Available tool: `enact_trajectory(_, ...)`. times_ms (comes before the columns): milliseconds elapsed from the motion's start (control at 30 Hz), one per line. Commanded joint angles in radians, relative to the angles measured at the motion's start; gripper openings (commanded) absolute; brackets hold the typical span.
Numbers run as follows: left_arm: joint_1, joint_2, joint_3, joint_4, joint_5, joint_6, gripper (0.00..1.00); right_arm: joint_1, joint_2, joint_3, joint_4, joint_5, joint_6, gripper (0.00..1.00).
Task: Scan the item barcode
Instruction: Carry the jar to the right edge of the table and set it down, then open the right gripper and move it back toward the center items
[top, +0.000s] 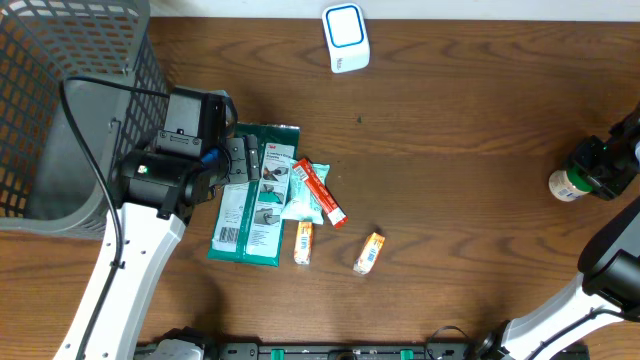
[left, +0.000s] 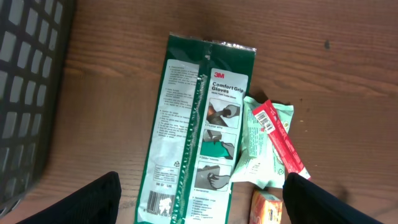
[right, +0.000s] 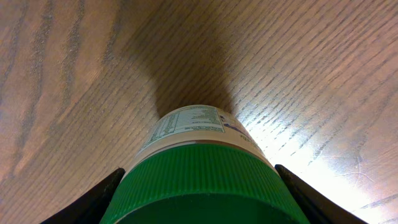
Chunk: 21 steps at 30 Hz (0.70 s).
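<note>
1. My left arm reaches in from the near-left corner of the worktop, wrist turned down. My left gripper hangs over the left-centre pile with jaws wide and nothing between them.
2. My right arm comes up from the near-right corner and stops by the right edge. My right gripper is closed on the bottle, a finger on each side of its green cap.
3. The bottle is white-bodied, with a printed label running down away from the cap. Text is too small to read, and no barcode shows from this side. I cannot tell whether its base touches the wood.
4. The scanner, white with a blue-framed face, sits at the far edge near the middle, well apart from the bottle. Bare wood lies between them.
5. Under my left gripper lies a green glove packet, flat, with a barcode block at its near end.
6. Touching its right side is a pale green sachet, with a red stick lying slantwise across it.
7. 2 orange tubes lie just nearer.
8. A grey basket fills the far-left corner, beside my left wrist.
</note>
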<state>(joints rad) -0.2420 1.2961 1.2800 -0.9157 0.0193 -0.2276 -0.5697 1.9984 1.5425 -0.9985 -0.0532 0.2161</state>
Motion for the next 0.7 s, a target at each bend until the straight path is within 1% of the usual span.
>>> enact_trajectory(0,0.005,0.004,0.013,0.0,-0.012,0.014,0.84,-0.011,-0.001,0.006,-0.001,-0.005,0.0,0.67)
enact_trajectory(33,0.005,0.004,0.013,0.0,-0.013,0.014,0.84,-0.011,-0.001,0.006,-0.004,-0.005,-0.001,0.7)
enact_trajectory(67,0.005,0.004,0.013,0.0,-0.012,0.014,0.84,-0.011,-0.001,0.006,-0.006,-0.005,-0.001,0.77)
enact_trajectory(100,0.005,0.004,0.013,0.0,-0.012,0.014,0.84,-0.011,-0.001,0.006,-0.008,-0.005,0.0,0.84)
enact_trajectory(133,0.005,0.004,0.013,0.0,-0.012,0.014,0.84,-0.011,-0.001,0.006,-0.008,-0.006,0.0,0.95)
enact_trajectory(167,0.005,0.004,0.013,0.0,-0.012,0.014,0.84,-0.011,-0.001,0.007,-0.008,-0.009,0.0,0.99)
enact_trajectory(400,0.005,0.004,0.013,0.0,-0.012,0.014,0.84,-0.012,-0.01,0.023,-0.032,-0.032,0.0,0.99)
enact_trajectory(500,0.005,0.004,0.013,0.0,-0.012,0.014,0.84,-0.012,-0.024,0.077,-0.08,-0.035,0.0,0.99)
enact_trajectory(667,0.005,0.004,0.013,0.0,-0.012,0.014,0.84,-0.01,-0.064,0.223,-0.217,-0.044,0.0,0.99)
